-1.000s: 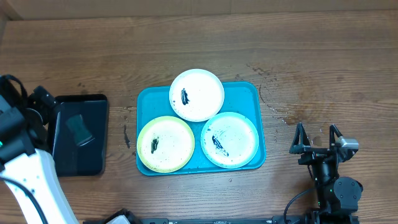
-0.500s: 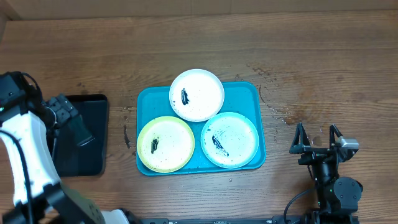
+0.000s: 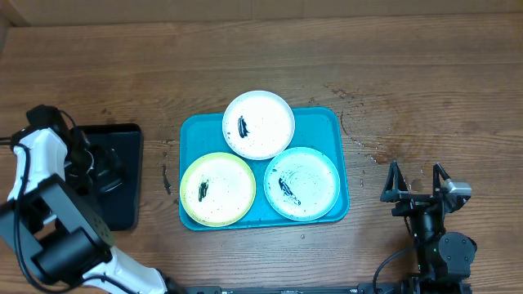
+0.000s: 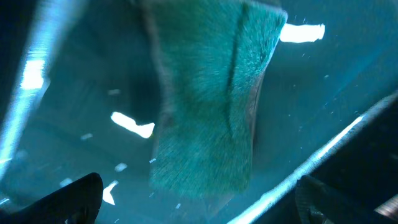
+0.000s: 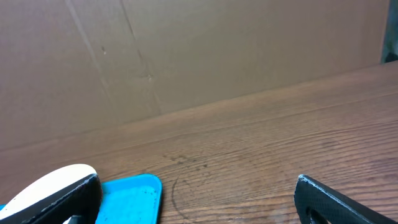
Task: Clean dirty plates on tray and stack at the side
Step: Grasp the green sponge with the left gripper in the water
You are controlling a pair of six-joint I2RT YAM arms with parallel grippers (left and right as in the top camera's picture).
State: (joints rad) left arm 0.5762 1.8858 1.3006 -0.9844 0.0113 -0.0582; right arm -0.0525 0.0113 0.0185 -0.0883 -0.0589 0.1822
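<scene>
Our left pincer [image 4: 196, 196] hangs open over the fuzzy green cloth [image 4: 211, 93] in the black tray [image 3: 122, 208] at the left, surely to grasp it. Smeared plates [image 3: 258, 135] lie on the turquoise tray [image 3: 331, 122]; our right pincer [image 3: 417, 181] stands open.

Left arm [image 3: 41, 155]: smooth white shell links, black joint housings between. Thin black cable [image 3: 18, 175] runs along white link. Large black cylindrical joint near base.

Left gripper [image 3: 100, 167]: dark, detail hard to read from overhead. Wrist view: black rounded fingertips [image 4: 62, 199], blurred, no markings legible.

Right arm [image 3: 431, 241]: all black, round joint housing at bottom, black cable curving off beside it.

Right gripper [image 3: 417, 184]: two thin black fingers, small pale grey block [image 3: 458, 189] on one side. Wrist view: matte black fingers [image 5: 339, 202], angular edges.
</scene>
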